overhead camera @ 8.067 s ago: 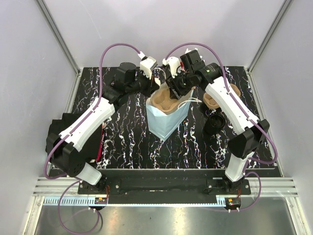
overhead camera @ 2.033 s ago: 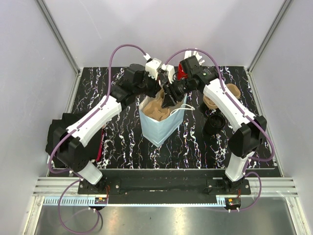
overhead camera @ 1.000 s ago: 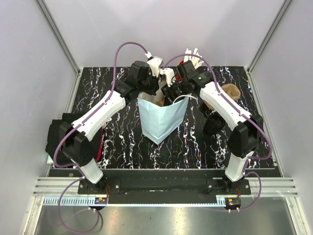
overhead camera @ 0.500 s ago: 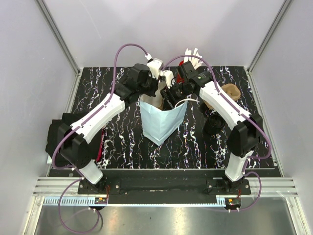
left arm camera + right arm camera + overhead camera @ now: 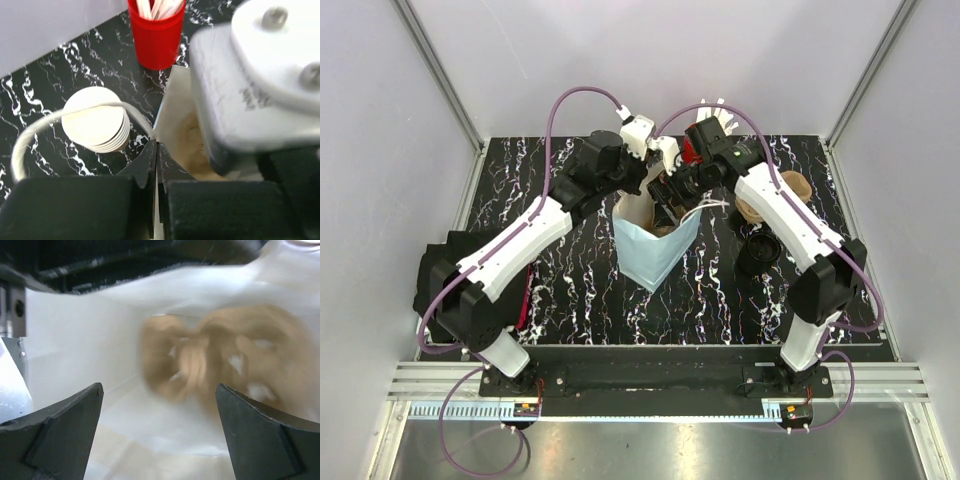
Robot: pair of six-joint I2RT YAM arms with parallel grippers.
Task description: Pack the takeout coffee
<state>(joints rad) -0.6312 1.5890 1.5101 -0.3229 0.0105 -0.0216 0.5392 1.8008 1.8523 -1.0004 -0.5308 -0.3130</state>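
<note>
A light blue paper bag (image 5: 650, 252) stands mid-table with its mouth open. My left gripper (image 5: 638, 192) is shut on the bag's back rim; in the left wrist view the jaws (image 5: 157, 162) pinch the white paper edge. My right gripper (image 5: 672, 198) is open in the bag's mouth. In the right wrist view its fingers (image 5: 60, 432) are spread wide over a brown pulp cup carrier (image 5: 225, 355) lying inside the bag. A round black lidded thing (image 5: 757, 255) stands right of the bag. I cannot pick out the kraft cup itself.
A red cup of white sticks (image 5: 698, 145) (image 5: 156, 35) stands behind the bag. A stack of round white-topped pieces (image 5: 95, 120) sits beside the bag's cord handle (image 5: 30, 135). Brown pulp pieces (image 5: 798, 186) lie at the right. A black block (image 5: 442, 272) sits at the left edge.
The bag has drawn narrower and its mouth has opened, showing the white inside. Both grippers have stayed at the rim, and the right one has shifted slightly toward me.
</note>
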